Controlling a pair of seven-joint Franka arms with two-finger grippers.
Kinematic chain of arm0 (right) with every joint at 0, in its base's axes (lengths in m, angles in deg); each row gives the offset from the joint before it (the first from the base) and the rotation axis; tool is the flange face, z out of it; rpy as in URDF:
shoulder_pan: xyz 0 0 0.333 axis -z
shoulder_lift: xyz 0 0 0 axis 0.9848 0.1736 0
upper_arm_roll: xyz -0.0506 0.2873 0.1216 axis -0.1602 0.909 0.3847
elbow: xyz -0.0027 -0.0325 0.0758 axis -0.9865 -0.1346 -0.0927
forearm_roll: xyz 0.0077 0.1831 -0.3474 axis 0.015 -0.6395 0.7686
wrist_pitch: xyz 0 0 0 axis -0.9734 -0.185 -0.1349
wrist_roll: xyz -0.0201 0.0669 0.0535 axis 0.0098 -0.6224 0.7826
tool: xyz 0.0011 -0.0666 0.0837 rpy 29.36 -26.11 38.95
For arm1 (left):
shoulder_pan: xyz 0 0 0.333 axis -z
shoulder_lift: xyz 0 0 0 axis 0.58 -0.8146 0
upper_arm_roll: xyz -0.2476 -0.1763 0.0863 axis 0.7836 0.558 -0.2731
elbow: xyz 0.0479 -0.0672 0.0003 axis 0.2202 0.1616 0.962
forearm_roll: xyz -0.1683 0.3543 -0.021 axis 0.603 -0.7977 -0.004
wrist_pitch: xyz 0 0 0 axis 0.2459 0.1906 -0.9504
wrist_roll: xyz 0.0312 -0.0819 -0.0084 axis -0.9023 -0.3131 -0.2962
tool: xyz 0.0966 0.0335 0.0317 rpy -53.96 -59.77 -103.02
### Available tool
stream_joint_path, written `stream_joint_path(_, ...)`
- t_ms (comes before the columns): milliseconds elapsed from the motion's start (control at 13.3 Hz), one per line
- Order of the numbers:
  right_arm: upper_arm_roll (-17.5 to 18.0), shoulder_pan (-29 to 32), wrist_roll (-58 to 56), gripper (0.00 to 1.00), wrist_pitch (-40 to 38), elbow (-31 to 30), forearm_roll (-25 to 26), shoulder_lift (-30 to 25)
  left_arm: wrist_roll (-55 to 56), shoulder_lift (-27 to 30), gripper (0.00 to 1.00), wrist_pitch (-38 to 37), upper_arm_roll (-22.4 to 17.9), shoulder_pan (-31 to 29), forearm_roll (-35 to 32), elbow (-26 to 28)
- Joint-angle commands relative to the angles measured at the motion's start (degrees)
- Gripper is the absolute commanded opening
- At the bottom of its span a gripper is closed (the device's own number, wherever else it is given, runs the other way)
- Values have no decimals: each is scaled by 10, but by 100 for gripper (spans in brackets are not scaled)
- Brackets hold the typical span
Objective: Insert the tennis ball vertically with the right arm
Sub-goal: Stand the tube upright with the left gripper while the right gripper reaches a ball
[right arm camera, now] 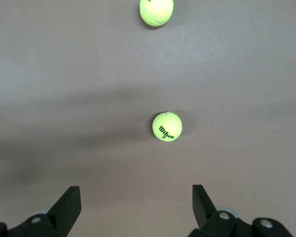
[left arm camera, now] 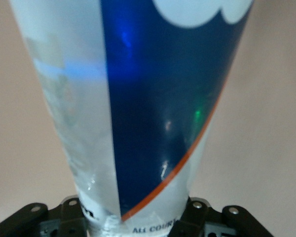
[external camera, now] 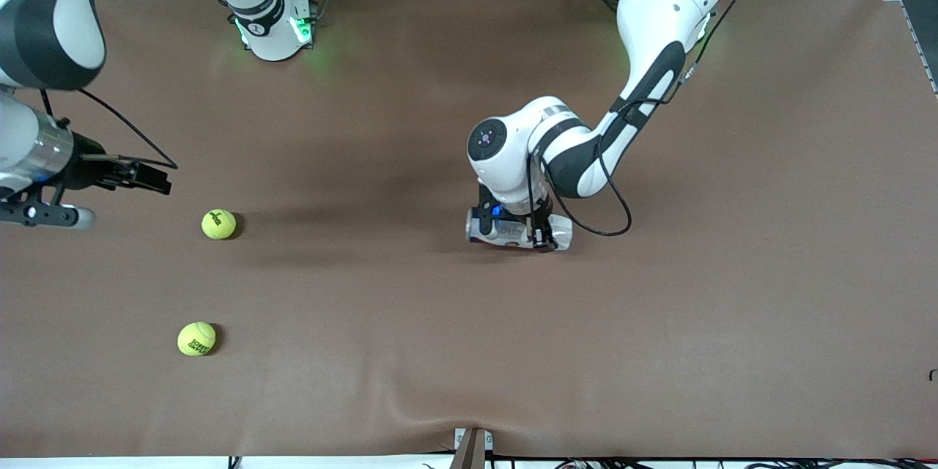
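Two yellow-green tennis balls lie toward the right arm's end of the table. One tennis ball (external camera: 219, 224) (right arm camera: 166, 126) shows a black logo. The other ball (external camera: 196, 338) (right arm camera: 156, 11) lies nearer to the front camera. My right gripper (external camera: 155, 182) (right arm camera: 136, 191) hangs open and empty over the table beside the logo ball, apart from it. A clear tube-shaped can (external camera: 516, 229) (left arm camera: 153, 98) with a blue label is held on its side above mid-table. My left gripper (external camera: 513, 223) (left arm camera: 135, 219) is shut on the can from above.
The brown table (external camera: 733, 308) runs wide on all sides of the can. The right arm's base (external camera: 275, 26) stands at the table's edge farthest from the front camera. A black cable (external camera: 601, 212) loops from the left wrist beside the can.
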Motion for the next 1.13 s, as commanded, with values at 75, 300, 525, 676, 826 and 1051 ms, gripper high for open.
stream_joint_path(75,6,9,-4,100,89,-91,8,-13,63,7,58,97,23,-21,36,-8)
stream_joint_path(300,6,19,-4,100,202,-187,8,-10,66,8,57,222,24,-43,88,-4)
stream_joint_path(525,6,39,-5,100,244,-204,9,38,71,1,57,335,24,-56,110,3)
stream_joint_path(676,7,49,-5,100,248,-205,9,69,71,-3,57,437,23,-67,137,31)
stream_joint_path(826,7,48,-6,100,267,-208,9,90,70,-13,56,524,24,-86,143,56)
stream_joint_path(1051,7,49,-9,100,314,-207,9,127,71,-69,56,710,24,-108,142,80)
